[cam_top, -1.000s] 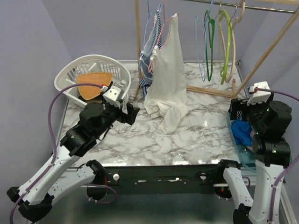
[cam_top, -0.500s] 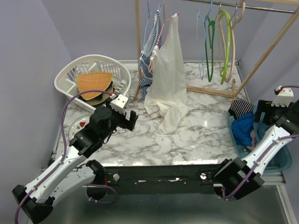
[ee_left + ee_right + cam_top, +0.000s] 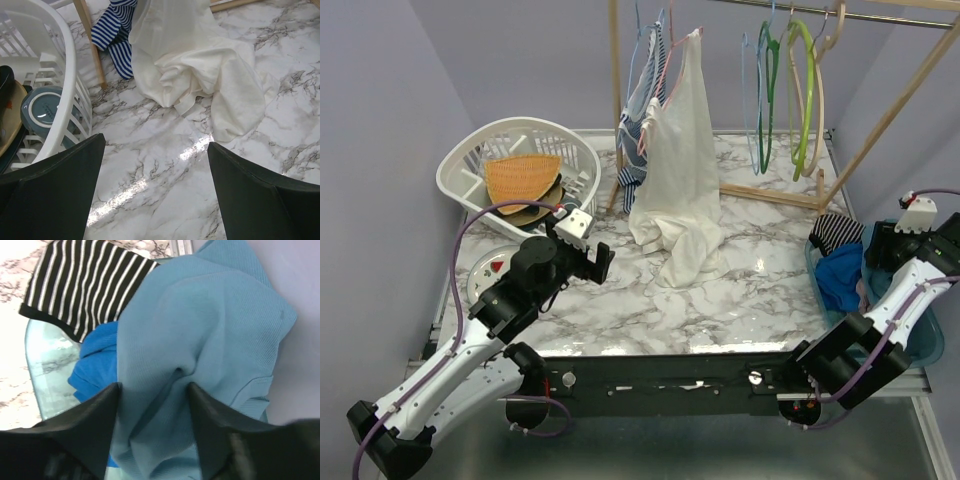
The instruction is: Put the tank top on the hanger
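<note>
Directly beneath the right gripper (image 3: pixel 154 390) lies the tank top (image 3: pixel 200 325), a teal-blue ribbed cloth heaped in the clear blue bin (image 3: pixel 923 345). The right wrist view looks straight down into the bin. The two dark fingers stand apart, one on each side of a puckered fold in the cloth, with nothing pinched between them. Whether the tips touch the fabric cannot be told. The top is bunched up, so it shows no clear long axis, and no strap can be picked out. It fills the outer side of the bin. A brighter blue cloth (image 3: pixel 90 372) and a black-and-white striped garment (image 3: pixel 85 285) lie on the bin's inner side, and the striped one seems to hang over its edge. The hanger (image 3: pixel 823 100), tan and thick-shouldered, hangs on the rail (image 3: pixel 880 15) behind the bin and well above it, just beside a lime-green hanger (image 3: pixel 807 90). The left gripper (image 3: pixel 156 142) is far to the left of the bin, its fingers spread wide over the marble table (image 3: pixel 165 200) and holding nothing. The right arm is plainly the nearer one. The likely next move is a short drop and a pinch on that fold, then a lift up and back from the bin toward the hanger
</note>
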Robot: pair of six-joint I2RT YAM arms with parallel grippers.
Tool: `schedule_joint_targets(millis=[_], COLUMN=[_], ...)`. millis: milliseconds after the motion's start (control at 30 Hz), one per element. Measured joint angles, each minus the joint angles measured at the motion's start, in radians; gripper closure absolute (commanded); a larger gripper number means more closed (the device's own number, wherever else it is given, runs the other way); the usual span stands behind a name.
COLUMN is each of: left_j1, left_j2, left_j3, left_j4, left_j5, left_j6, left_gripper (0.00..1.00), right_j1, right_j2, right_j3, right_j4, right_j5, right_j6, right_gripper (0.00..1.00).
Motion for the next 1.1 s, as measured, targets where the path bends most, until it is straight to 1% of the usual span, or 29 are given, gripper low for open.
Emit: schedule_joint_targets(millis=[33,100,133,200,233,400,500,633,667,767,900,967,1100], left_j1=[0.000,0.000,0.000,0.000,0.000,0.000,0.000,0.000,0.000,0.000,0.000,0.000,0.000], left_j2=[0.000,-0.002,-0.003,-0.009,-0.014,-0.031,-0.036,-0.040,-0.041,-0.042,-0.048,-0.052,-0.061], left_j3=[-0.002,-0.003,-0.003,-0.003,-0.003,-0.003,-0.003,-0.003,-0.003,-0.003,-0.002,-0.002,0.006], left_j4=[0.002,0.005,0.005,0.005,0.005,0.007,0.010,0.012,0.012,0.012,0.011,0.011,0.008], left_j5=[0.000,0.000,0.000,0.000,0.000,0.000,0.000,0.000,0.000,0.000,0.000,0.001,0.018], left_j6=[0.000,0.000,0.000,0.000,0.000,0.000,0.000,0.000,0.000,0.000,0.000,0.000,-0.006], left_gripper=[0.01,0.01,0.01,0.01,0.01,0.01,0.01,0.01,0.01,0.01,0.01,0.01,0.01], right_j1=[0.000,0.000,0.000,0.000,0.000,0.000,0.000,0.000,0.000,0.000,-0.002,-0.002,-0.002], right_j2=[0.005,0.008,0.008,0.004,-0.006,-0.101,-0.170,-0.217,-0.213,-0.190,-0.138,-0.114,-0.126], right_j3=[-0.006,-0.013,-0.015,-0.015,-0.015,0.024,0.129,0.334,0.412,0.544,0.720,0.798,0.846], right_j4=[0.008,0.018,0.021,0.027,0.030,-0.008,-0.049,-0.087,-0.102,-0.108,-0.152,-0.208,-0.315], right_j5=[0.003,0.011,0.015,0.023,0.023,0.024,0.021,-0.009,-0.021,-0.039,-0.122,-0.199,-0.364], right_j6=[-0.005,-0.013,-0.018,-0.017,-0.024,-0.017,-0.008,0.017,0.031,0.061,0.097,0.098,0.066], right_gripper=[0.58,0.74,0.88,0.97,1.00,1.00,1.00,0.99,0.99,1.00,0.99,0.99,1.00])
